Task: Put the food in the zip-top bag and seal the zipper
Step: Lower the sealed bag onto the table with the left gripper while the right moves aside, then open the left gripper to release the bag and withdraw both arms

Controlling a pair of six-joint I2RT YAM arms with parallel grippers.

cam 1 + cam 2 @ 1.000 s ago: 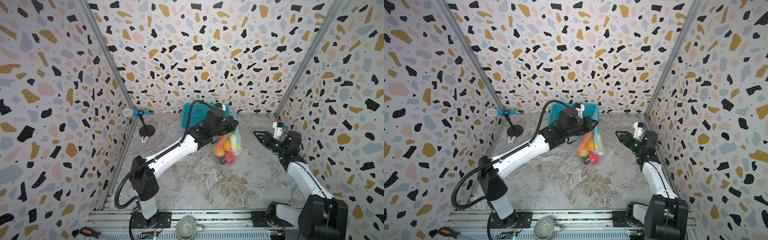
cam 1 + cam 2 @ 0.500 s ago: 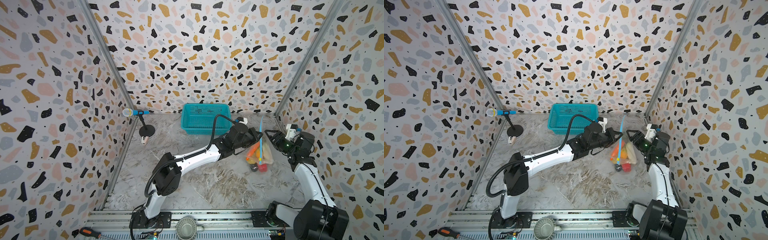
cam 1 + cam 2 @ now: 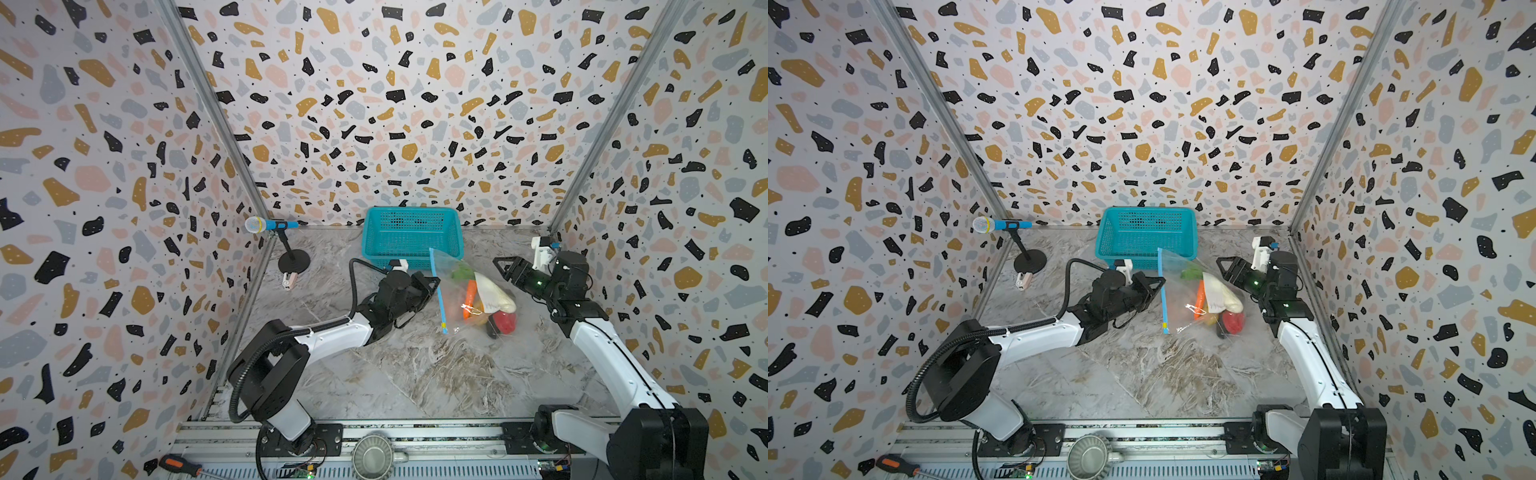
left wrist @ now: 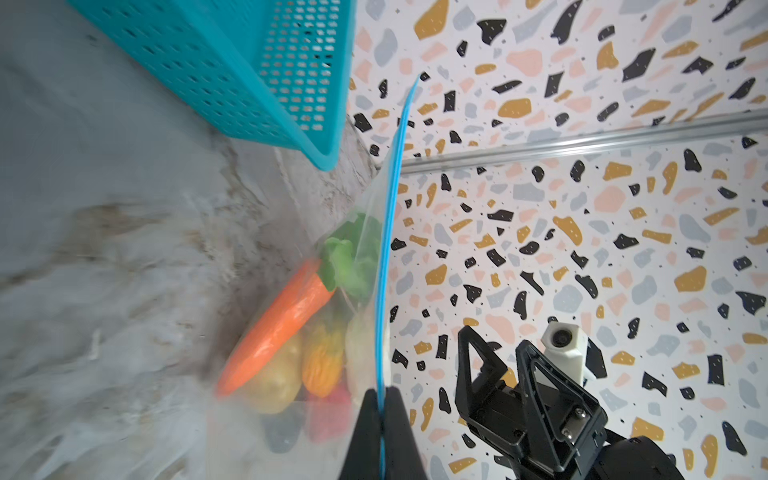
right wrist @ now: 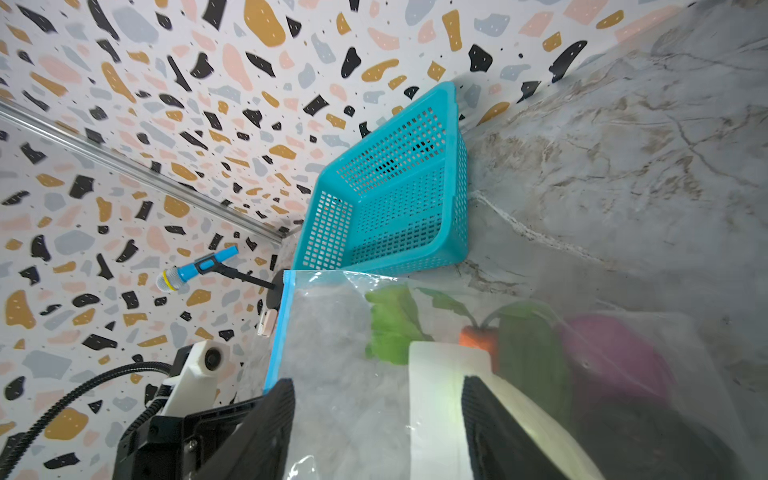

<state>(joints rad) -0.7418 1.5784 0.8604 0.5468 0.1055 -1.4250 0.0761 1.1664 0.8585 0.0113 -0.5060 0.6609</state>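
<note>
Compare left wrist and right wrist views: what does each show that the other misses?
Left wrist only: left gripper pinching the zipper, right gripper open, seen from outside, potato, corn. Right wrist only: microphone. Both: zip-top bag, zipper, carrot, purple onion, green leaves, teal basket.

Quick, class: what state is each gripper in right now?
Left gripper: shut on the zipper.
Right gripper: open, at the zip-top bag, gripping nothing.
</note>
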